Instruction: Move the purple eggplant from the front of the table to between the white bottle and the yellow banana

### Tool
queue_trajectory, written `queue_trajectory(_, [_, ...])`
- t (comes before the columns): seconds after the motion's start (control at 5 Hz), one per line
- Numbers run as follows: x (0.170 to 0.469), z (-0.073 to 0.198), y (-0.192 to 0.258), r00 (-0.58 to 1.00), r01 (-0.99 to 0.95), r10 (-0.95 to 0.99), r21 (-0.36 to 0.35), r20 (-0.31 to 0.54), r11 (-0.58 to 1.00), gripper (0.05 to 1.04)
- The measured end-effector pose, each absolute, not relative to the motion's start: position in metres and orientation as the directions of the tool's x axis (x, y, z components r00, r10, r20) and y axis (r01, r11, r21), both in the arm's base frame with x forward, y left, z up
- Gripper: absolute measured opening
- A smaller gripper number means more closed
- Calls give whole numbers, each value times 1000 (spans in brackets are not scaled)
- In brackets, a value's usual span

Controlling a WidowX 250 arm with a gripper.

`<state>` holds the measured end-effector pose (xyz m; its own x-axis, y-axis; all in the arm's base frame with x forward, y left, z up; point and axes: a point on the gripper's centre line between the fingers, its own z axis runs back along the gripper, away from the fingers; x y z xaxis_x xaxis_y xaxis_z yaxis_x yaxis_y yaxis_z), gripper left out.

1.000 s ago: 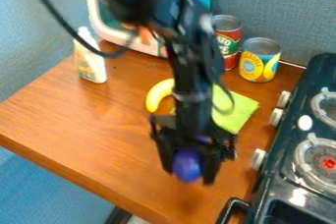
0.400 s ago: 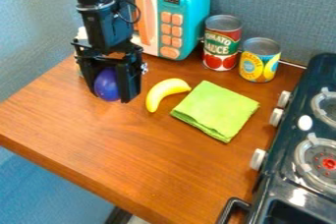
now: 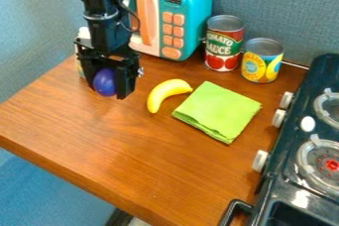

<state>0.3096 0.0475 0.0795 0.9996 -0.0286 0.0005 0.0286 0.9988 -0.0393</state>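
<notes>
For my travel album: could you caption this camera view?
Black robot tool gripping a purple toy eggplant, near a yellow toy banana.

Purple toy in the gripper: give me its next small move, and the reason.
I would ease the purple toy slightly towards the table's near edge, keeping the gripper closed on it. The toy sits between the fingers, the partly hidden bottle looks close behind, and bare table lies in front, so that side seems to offer more room.

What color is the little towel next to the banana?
The towel is bright green, best seen in the camera view.
</notes>
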Motion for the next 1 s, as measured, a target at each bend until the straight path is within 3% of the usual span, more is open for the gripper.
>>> queue_trajectory(0.2, [317, 63, 53, 1000, 14, -14, -15, -7, 1000, 832])
queue_trajectory(0.6, [329, 37, 71, 994, -83, 90, -122, 56, 989, 832])
queue_trajectory(1.0, [343, 30, 78, 992, -98, 108, -146, 63, 984, 832])
